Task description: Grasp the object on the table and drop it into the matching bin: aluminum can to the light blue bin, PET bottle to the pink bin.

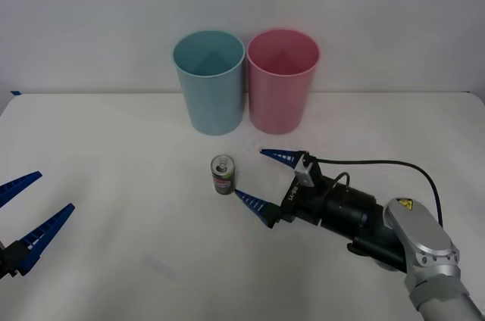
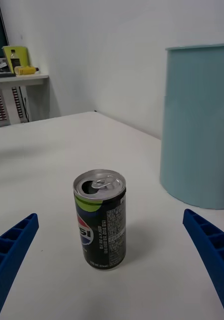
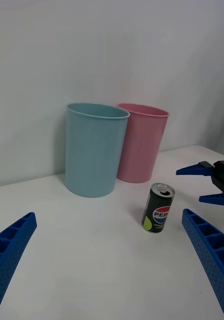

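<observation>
The can (image 1: pixel 223 174) stands upright on the white table (image 1: pixel 114 154), its silver top opened at the tab, in front of the two bins and apart from both. The light blue bin (image 1: pixel 209 82) and the pink bin (image 1: pixel 282 80) stand side by side at the far edge, touching or nearly so. The right gripper (image 1: pixel 258 177) lies low just beside the can, fingers spread wide, the can short of the gap and gripped by nothing. The left gripper (image 1: pixel 29 207) hangs well apart at the near left, fingers likewise spread.
</observation>
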### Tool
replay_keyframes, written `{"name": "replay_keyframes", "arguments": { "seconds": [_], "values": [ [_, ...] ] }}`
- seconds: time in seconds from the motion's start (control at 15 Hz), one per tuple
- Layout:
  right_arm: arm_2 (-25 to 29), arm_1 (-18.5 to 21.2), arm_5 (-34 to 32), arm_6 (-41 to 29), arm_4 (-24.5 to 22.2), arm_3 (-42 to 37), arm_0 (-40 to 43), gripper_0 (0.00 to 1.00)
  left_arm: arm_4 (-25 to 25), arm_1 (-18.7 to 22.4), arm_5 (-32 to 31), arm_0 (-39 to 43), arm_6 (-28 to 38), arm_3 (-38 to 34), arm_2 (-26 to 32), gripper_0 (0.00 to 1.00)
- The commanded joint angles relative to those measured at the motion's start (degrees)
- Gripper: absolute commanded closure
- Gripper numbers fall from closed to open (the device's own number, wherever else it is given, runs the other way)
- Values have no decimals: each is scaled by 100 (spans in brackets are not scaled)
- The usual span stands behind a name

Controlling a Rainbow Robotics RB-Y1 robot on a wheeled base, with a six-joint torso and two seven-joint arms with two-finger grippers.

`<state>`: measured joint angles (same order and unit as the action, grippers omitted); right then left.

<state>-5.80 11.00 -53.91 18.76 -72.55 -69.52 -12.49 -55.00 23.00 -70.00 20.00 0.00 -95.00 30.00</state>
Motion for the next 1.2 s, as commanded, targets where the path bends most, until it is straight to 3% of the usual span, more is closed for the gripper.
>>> {"name": "replay_keyframes", "arguments": {
  "seconds": [0.07, 0.87, 1.2],
  "values": [
    [-123, -106, 258, 31, -67, 0, -78, 0, 0, 0, 0, 0, 0, 0, 0, 0],
    [-53, -687, 363, 471, -163, 1986, -1414, 0, 0, 0, 0, 0, 0, 0, 0, 0],
    [-62, -748, 504, 594, -172, 2118, -1502, 0, 0, 0, 0, 0, 0, 0, 0, 0]
  ]
}}
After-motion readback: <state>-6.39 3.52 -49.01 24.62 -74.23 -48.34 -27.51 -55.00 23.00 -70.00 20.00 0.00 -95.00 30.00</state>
